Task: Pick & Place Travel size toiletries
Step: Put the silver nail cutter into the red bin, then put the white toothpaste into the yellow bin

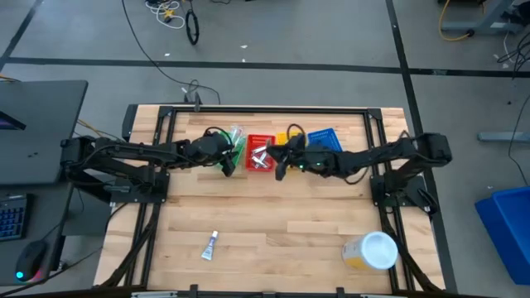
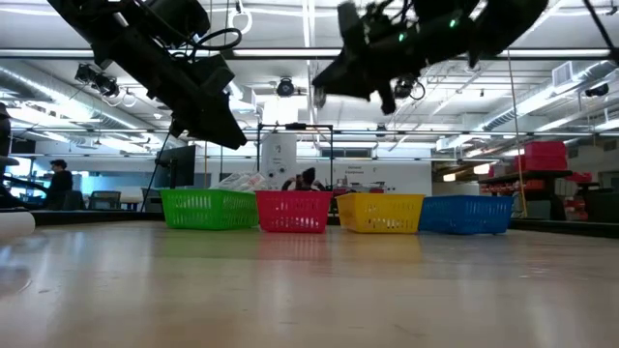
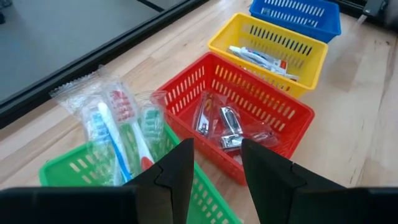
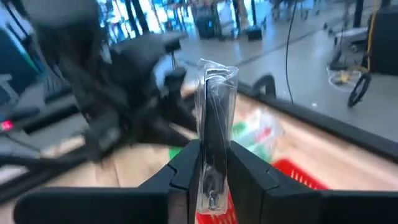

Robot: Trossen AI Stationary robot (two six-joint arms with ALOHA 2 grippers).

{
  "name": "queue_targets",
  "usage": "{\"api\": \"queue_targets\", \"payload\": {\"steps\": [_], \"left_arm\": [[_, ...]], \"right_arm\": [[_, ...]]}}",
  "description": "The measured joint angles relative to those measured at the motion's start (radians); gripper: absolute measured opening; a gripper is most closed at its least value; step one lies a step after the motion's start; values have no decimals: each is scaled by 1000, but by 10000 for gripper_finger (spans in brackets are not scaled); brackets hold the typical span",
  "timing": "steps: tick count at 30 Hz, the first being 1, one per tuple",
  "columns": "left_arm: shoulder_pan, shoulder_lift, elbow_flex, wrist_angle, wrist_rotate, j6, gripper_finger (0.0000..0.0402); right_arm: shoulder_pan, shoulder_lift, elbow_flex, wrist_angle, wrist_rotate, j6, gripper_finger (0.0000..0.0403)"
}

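Note:
My right gripper point(image 4: 213, 158) is shut on a slim dark item in a clear wrapper point(image 4: 215, 93); in the high view it hovers at the red basket's point(image 1: 261, 154) near right corner. My left gripper point(image 3: 217, 168) is open and hangs over the green basket point(image 3: 74, 171), where wrapped toothbrushes point(image 3: 118, 134) stand against the wall. Silvery wrapped items point(image 3: 227, 127) lie in the red basket and small tubes point(image 3: 261, 59) in the yellow basket point(image 3: 273, 43). One white-blue tube point(image 1: 210, 246) lies alone on the near table. My right gripper pinches the wrapped dark item between its two fingers point(image 4: 186, 165), across its lower part point(image 4: 214, 146). The item runs along the fingers and its upper part sticks out past the fingertips. In the low view it is lifted clear point(image 2: 317, 95), well above the baskets.
Four baskets stand in a row near the table's far edge: green, red, yellow, and blue point(image 1: 325, 139). A large yellow jar with a white lid point(image 1: 371, 251) lies near the near right corner. The wooden table's point(image 1: 281, 223) near half is otherwise bare.

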Motion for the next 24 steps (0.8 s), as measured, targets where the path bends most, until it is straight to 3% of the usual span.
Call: {"api": "queue_targets", "payload": {"steps": [11,20,24], "left_arm": [[0,0,0,37,0,0,142],[0,0,0,39,0,-2,142],[0,0,0,39,3,-11,142]], "right_arm": [[-69,245,-1,39,-43,-42,82],[-119,300,0,41,-45,-68,146],[-132,299,0,49,-102,-68,179]]}}
